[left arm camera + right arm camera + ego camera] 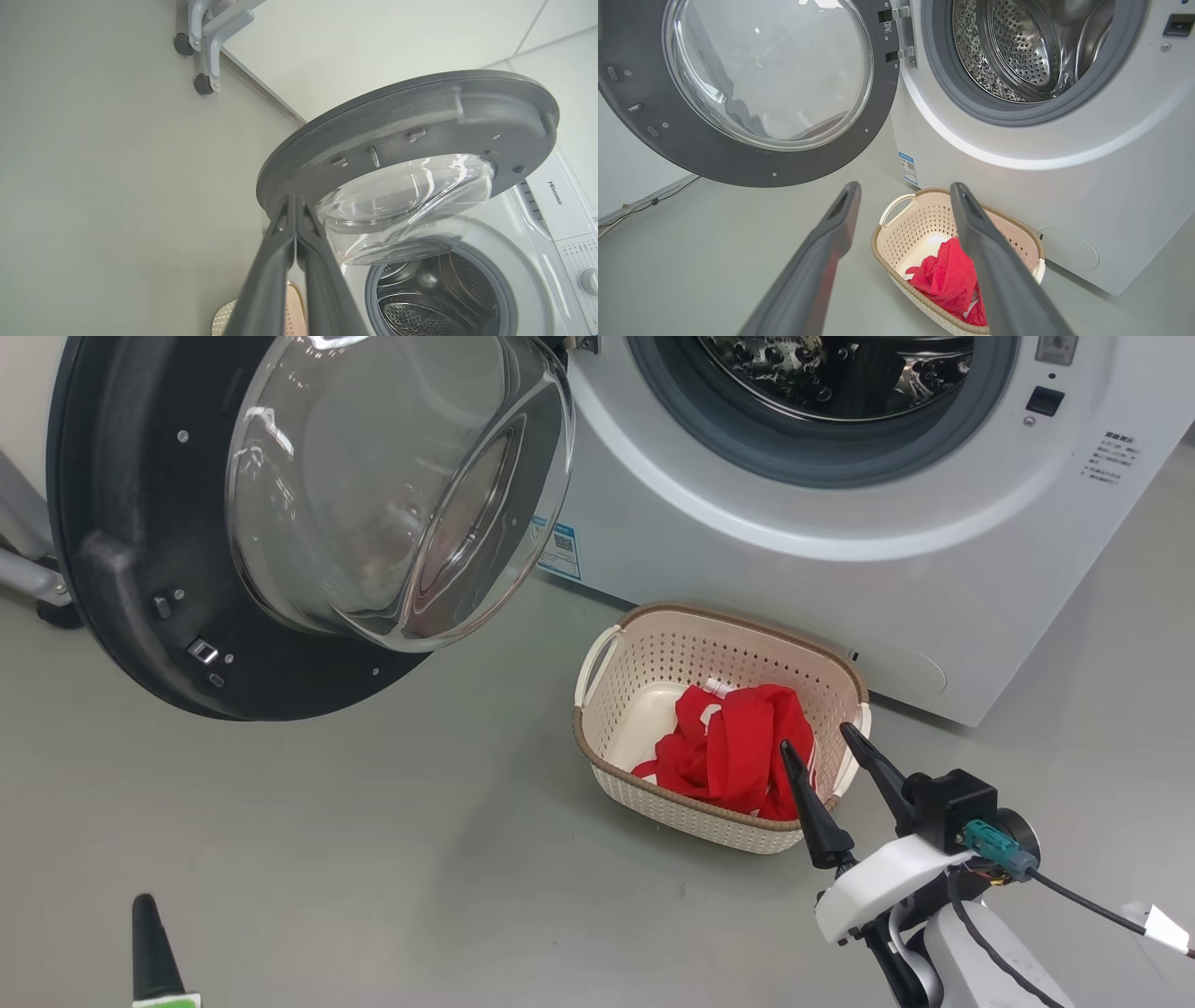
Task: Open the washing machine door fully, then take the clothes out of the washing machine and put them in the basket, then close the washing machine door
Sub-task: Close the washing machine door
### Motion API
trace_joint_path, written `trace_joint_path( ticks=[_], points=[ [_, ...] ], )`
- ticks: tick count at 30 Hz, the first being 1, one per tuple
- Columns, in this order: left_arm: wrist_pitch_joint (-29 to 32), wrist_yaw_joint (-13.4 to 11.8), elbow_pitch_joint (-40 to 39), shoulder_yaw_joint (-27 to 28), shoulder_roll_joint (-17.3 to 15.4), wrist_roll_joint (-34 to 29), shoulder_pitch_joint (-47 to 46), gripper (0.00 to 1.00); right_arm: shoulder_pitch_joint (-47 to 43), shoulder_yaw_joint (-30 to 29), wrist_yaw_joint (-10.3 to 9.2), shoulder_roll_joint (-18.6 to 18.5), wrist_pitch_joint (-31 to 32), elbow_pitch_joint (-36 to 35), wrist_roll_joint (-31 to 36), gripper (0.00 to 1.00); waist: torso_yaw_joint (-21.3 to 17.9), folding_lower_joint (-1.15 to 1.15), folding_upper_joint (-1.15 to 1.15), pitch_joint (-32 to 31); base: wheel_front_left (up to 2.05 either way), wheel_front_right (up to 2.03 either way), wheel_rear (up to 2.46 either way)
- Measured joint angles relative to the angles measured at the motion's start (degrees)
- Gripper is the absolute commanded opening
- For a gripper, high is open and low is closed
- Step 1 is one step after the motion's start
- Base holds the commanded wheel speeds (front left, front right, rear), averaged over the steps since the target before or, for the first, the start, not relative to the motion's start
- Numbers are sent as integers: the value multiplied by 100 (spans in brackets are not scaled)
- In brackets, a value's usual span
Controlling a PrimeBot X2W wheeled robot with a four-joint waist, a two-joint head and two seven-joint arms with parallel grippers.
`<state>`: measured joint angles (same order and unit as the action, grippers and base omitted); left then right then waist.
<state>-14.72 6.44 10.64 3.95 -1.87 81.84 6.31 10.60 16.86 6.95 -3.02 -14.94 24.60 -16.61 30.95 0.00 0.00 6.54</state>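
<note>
The left gripper [293, 201] is seen with its two dark fingers pressed together and nothing pinched between them. In the left wrist view they are aimed at the rim of the washing machine door [373, 121], and contact cannot be told there. In the head view a stretch of floor is seen between that gripper [149, 933] and the door [140, 569]. The right gripper [814, 735] is held spread and empty just above the near rim of the basket [672, 663], which is set on the floor close against the foot of the washing machine [794, 569]. The red clothes [728, 747] are heaped inside that basket, below the machine's mouth. The door is swung wide, hinged at the left side of the machine's mouth, its free edge turned away from the machine and its glass dome facing outward. The drum [1017, 46] is seen bare as far as it shows. Closing is judged to be what remains. The door lies ahead of the left fingers and on the machine's left, so the left arm is the nearer one, and the push would have to carry the free edge back toward the mouth. Counted: one door, one machine, one basket, one red garment, two grippers.
</note>
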Motion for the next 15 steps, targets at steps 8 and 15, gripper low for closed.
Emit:
trace_joint_path(
  ticks=[8,15],
  points=[
    [62,42,21,182,-3,33,-376,0,-42,-68,-1,0,0,-11,0,100,-32,0,0,-17,0,0,0],
    [314,42,129,346,-293,202,-785,0,-61,-129,-4,1,0,-27,1,100,-59,0,0,-29,0,0,0]
  ],
)
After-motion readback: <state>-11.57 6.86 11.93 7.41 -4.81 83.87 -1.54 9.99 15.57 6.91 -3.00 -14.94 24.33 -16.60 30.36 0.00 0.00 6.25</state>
